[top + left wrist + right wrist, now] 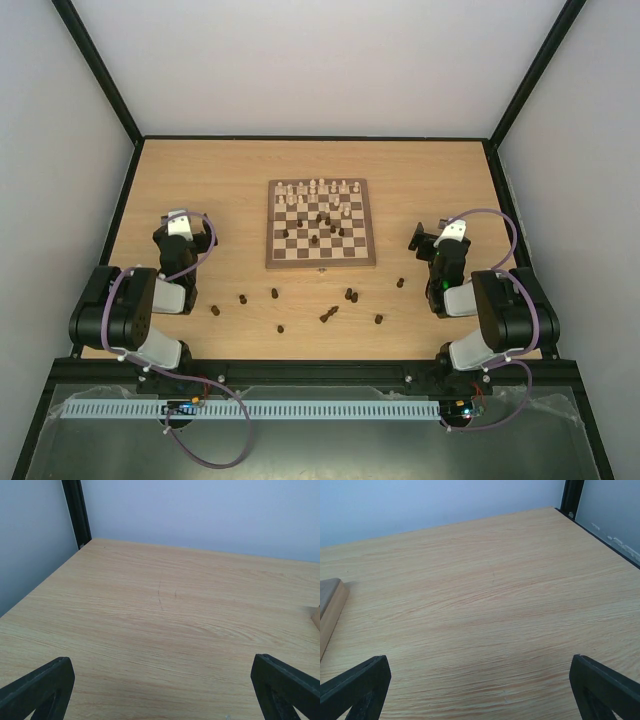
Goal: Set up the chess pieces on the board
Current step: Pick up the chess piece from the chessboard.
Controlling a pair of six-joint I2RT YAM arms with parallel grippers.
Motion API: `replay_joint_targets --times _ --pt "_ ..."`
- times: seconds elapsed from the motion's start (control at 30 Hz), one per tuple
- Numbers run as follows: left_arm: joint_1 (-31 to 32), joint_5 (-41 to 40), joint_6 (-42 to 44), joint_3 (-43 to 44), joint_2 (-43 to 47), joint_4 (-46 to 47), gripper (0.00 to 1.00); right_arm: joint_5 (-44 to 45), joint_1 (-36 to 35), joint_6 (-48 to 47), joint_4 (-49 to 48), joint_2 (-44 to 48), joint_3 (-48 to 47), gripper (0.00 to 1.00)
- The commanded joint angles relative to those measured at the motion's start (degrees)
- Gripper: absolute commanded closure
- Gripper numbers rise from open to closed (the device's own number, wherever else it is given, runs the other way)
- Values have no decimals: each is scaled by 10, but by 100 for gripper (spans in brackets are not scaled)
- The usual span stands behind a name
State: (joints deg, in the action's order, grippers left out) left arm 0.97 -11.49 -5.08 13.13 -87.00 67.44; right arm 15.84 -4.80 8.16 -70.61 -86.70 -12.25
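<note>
— Found the board (321,224)?

— Yes. Lying flat mid-table (200,170), between the 2 arms, somewhat closer to the far edge than to the arm bases.

— And on it?

— Holding cream pieces (315,187) in 2 rough rows along its far side, plus a few dark pieces (313,241) loose on the middle squares. Too small to tell kinds.

— Off it?

— Seeing strays (274,293), all dark, on the bare wood near of the board, scattered from near-left to near-right. Mostly standing, by the look of them; 1 in the middle seems tipped over. None touching the board.

— Left gripper (160,690)?

— Parked left of the board, well apart from it, pointing far. Jaws spread wide in the wrist view, with a dark finger (40,685) at each bottom corner and only bare wood in the gap. Holding nothing. Showing just a sliver of the board's corner at the right edge of that view.

— Right gripper (480,690)?

— Much the same on the other side: right of the board, apart from it, pointing far. Jaws wide apart again, gripping nothing, wood grain between. Catching the board's edge at the left of its view.

— Around all that?

— Pale walls (320,60) on 3 sides, with black frame posts (100,70) at the far corners.
</note>
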Motion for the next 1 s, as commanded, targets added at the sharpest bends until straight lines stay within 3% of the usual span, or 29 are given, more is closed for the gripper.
replay_joint_targets --times 0.0,0.57,0.67,0.73,0.83,0.9,0.97 --pt "0 0 2 10 -3 27 0 -5 4 2 -8 -2 -8 2" --pt "6 1 11 9 -2 27 0 -9 4 -1 -9 -2 -7 1" --pt "13 36 35 6 10 27 0 -9 4 -2 -8 2 -6 1" --pt "17 22 35 15 26 -9 1 -20 3 -8 4 24 -4 2" --pt "50 -28 42 71 80 -147 0 3 0 1 117 95 -36 1" --pt "89 -42 53 90 113 -180 1 66 0 75 241 146 -86 2" --pt "116 -29 49 104 150 -199 0 12 0 94 302 181 -121 1"
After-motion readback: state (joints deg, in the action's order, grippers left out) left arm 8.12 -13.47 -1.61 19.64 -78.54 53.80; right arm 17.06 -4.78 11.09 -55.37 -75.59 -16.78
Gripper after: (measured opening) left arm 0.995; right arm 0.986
